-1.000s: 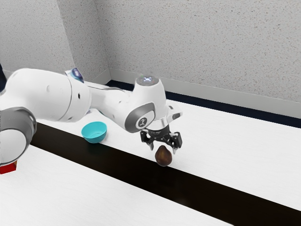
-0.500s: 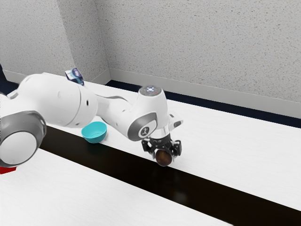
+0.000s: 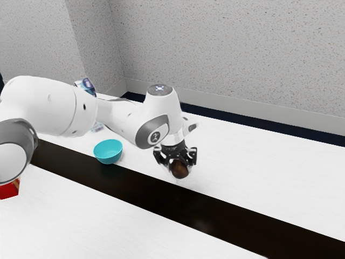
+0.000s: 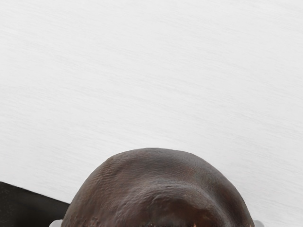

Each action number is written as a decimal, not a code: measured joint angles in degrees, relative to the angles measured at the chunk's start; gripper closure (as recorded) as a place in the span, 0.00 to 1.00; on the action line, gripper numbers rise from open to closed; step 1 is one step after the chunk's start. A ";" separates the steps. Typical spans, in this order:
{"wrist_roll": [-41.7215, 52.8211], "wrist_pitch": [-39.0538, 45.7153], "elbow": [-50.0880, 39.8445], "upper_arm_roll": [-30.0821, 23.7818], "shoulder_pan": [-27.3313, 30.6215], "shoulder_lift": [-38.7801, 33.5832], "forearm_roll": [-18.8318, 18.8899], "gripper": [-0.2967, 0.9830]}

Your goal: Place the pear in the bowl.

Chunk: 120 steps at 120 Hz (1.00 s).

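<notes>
Open gap, pear (image 3: 179, 169) to bowl (image 3: 108, 155)

A dark brown, glossy pear (image 3: 179, 169) is held in the claw (image 3: 178, 167), above the bench (image 3: 269, 172); a turquoise bowl (image 3: 108, 151) sits upright, apart from it.

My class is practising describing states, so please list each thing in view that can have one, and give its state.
Pincer, shut on the pear.
Pear, gripped from two sides, apparently lifted off the table, not in the bowl.
Bowl, upright on the table, looks empty.
Arm, bent, reaching toward the exterior view's right.
Red object, partly hidden by the arm.
</notes>
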 joint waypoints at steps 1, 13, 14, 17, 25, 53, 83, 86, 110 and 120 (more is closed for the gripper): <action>-0.04 -0.05 -0.08 0.01 0.33 -0.30 0.00 0.48; -0.44 -0.52 -1.21 0.06 4.65 -3.20 -0.01 0.47; -0.47 -0.54 -1.28 0.06 4.96 -3.35 -0.01 0.47; -0.55 -0.63 -1.46 0.06 6.03 -3.77 0.00 0.48; -0.77 -0.90 -1.97 0.07 9.29 -4.68 0.01 0.48; -1.37 -1.32 -1.70 0.02 19.92 -5.83 0.06 0.47; -1.69 -0.88 1.64 -0.10 28.14 -2.32 0.53 0.46; -1.71 -0.84 2.08 -0.21 28.49 -1.68 0.64 0.46; -1.85 -0.71 2.72 -0.63 29.58 0.02 1.03 0.47; -1.89 -0.71 2.57 -0.77 29.41 0.09 1.03 0.45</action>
